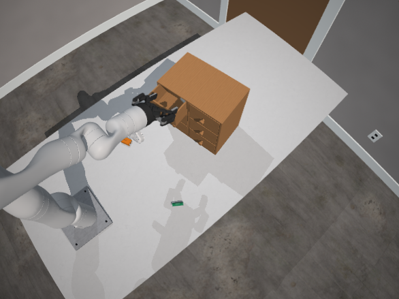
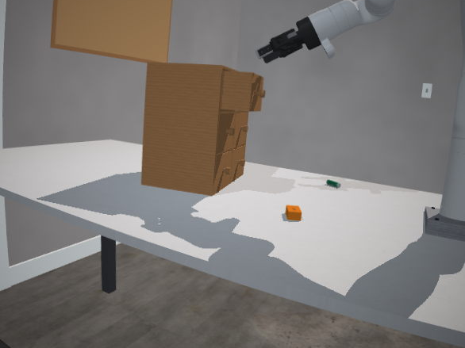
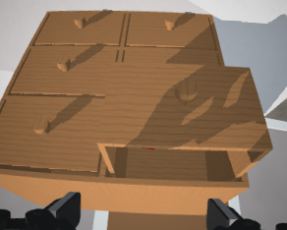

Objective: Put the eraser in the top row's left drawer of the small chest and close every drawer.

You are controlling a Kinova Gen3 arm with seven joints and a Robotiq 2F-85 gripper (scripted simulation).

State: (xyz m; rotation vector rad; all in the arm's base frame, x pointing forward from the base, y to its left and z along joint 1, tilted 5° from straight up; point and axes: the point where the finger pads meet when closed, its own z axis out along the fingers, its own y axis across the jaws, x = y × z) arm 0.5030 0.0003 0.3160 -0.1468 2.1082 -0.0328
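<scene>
The small chest (image 1: 204, 77) (image 2: 182, 126) (image 3: 147, 197) stands upright on the table. Its top-row left drawer (image 1: 182, 113) (image 2: 236, 90) (image 3: 221, 135) is pulled partly out and looks level. The eraser is mostly hidden inside that drawer. Only a thin red sliver of the eraser (image 3: 148, 148) (image 1: 182, 100) shows behind the drawer's front edge in the wrist view, and a small pale end in the top view. My gripper (image 1: 163, 103) (image 2: 263, 56) (image 3: 143, 209) is wide open and empty, above the open drawer. The other drawers look pushed in.
An orange block (image 1: 126, 141) (image 2: 293, 213) lies on the table (image 1: 136, 183) (image 2: 254, 197) in front of the chest. A small green object (image 1: 177, 203) (image 2: 333, 183) lies farther to the right. The wall panel (image 2: 113, 15) appears behind the chest.
</scene>
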